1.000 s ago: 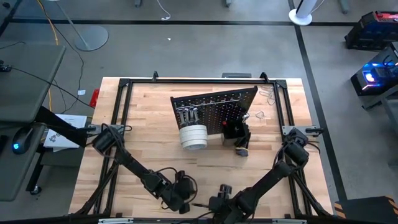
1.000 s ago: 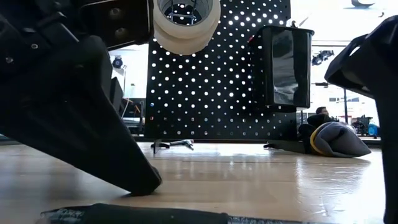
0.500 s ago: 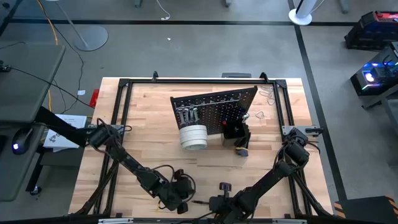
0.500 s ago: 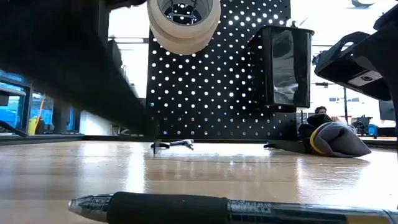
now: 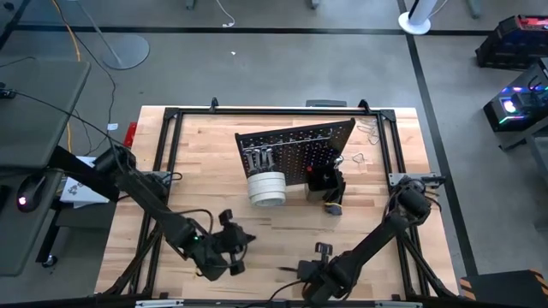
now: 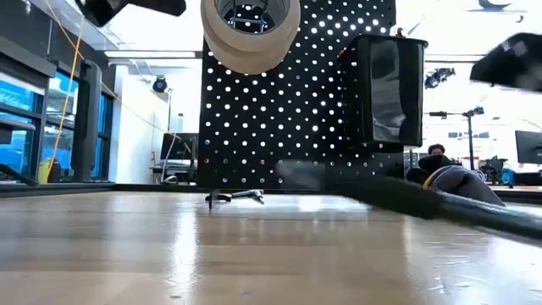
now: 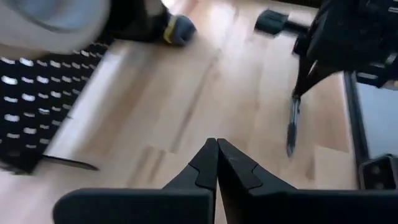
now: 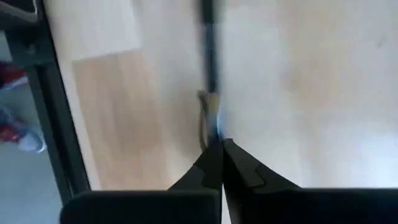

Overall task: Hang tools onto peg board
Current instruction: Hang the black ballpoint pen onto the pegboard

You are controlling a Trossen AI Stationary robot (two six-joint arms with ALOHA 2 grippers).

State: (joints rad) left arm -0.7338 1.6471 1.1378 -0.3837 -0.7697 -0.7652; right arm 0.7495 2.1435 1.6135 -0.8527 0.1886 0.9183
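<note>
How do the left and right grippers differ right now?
The right gripper is shut on a slim dark tool, while the left gripper is shut on nothing. In the high view the left gripper lies left of the right gripper and a little nearer the peg board. Shared: both have their jaws closed, and both are over bare wood in front of the board.

Bright, even light overhead; the low view's peg board (image 6: 296, 102) stands backlit by glaring windows, a blurred streak crosses it, both wrist views smeared, worktop (image 6: 169, 254) sheen
</note>
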